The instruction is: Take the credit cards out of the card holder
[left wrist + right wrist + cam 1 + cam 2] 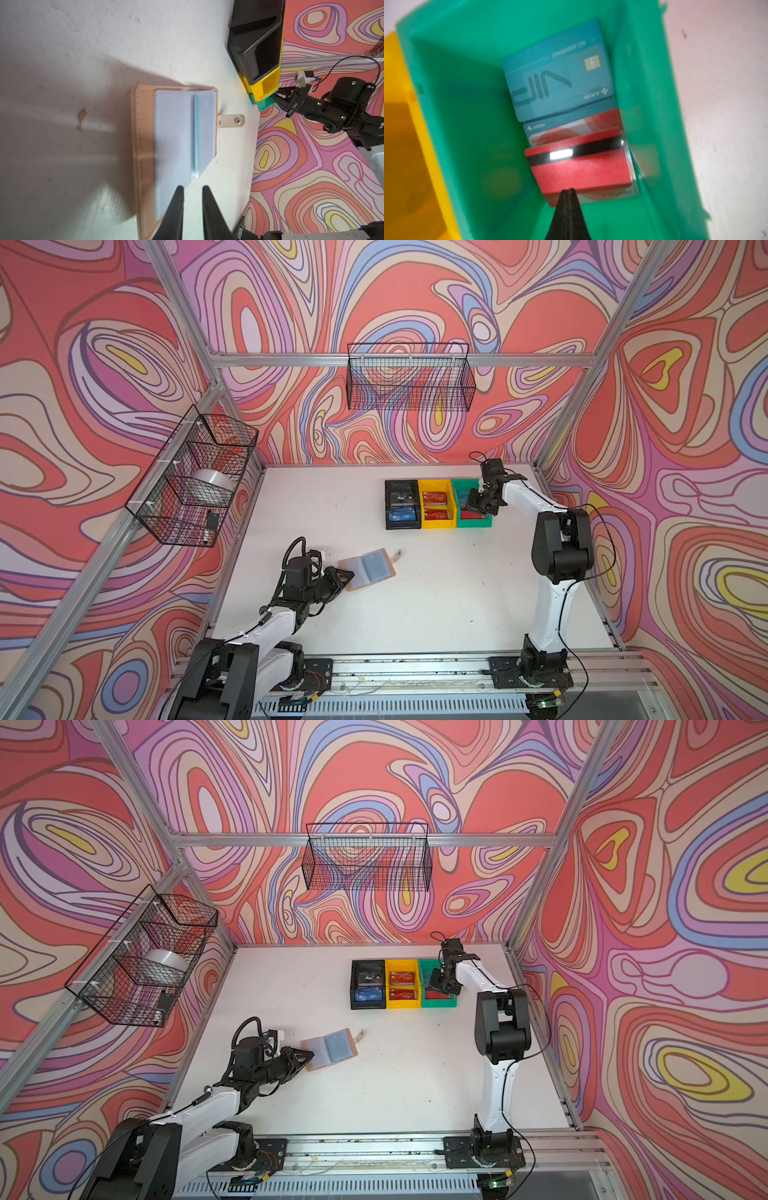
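Several clear bluish sleeves (172, 135) lie spread inside the tan card holder (143, 145), open flat with its snap strap (231, 120) on the side far from the left gripper (192, 187). It rests on a scuffed white table (415, 605) ringed by swirl-patterned walls (415, 290). The left gripper, fingers slightly apart and empty, sits at the holder's near edge. The right gripper (569, 190), clenched tight, hangs inside a green bin (456, 104), its tip at the edge of a red card (581, 172) lying over a pale card (564, 129); whether it pinches that card I cannot tell.
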Robot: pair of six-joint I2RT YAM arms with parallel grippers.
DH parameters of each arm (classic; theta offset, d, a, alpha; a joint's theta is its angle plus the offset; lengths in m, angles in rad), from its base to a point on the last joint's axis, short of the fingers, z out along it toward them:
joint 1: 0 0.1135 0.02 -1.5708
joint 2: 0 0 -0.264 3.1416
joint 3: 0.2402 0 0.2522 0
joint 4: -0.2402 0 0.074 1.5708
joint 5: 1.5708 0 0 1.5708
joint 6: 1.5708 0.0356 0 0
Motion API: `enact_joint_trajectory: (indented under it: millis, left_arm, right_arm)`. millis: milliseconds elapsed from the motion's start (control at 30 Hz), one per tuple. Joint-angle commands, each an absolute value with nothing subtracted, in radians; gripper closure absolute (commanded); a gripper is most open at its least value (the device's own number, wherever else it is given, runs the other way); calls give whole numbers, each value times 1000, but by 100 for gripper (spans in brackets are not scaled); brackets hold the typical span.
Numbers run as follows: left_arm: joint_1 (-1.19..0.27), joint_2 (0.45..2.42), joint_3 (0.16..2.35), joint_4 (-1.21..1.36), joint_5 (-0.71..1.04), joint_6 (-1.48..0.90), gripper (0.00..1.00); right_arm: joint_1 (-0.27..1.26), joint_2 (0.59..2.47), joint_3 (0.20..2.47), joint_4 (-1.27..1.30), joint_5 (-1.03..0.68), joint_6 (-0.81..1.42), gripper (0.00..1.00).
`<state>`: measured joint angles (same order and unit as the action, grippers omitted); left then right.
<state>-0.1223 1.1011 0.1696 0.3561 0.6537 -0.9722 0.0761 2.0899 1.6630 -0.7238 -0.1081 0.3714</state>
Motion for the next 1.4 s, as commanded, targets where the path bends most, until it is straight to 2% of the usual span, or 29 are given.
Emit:
enact_joint_trajectory:
  millis: [0, 167, 367, 500, 800, 1367]
  left_arm:
    - [-115, 1101, 182, 359, 656, -966, 80]
    - [-114, 1097, 182, 357, 653, -966, 80]
    - [-115, 1131, 189, 364, 652, -959, 80]
    - [-115, 1176, 187, 385, 652, -954, 80]
    - [-115, 1221, 179, 407, 648, -952, 81]
    - [-115, 1193, 185, 314, 611, -907, 81]
  right_arm:
    - [68, 2110, 1732, -766, -103, 351, 100]
    - [69, 2026, 1664, -688, -271, 351, 100]
    - [82, 1836, 1380, -457, -621, 414, 100]
    - [145, 1737, 1238, -372, -726, 411, 100]
    - [376, 1766, 1120, -247, -710, 442, 100]
    - [599, 2028, 1272, -247, -624, 453, 100]
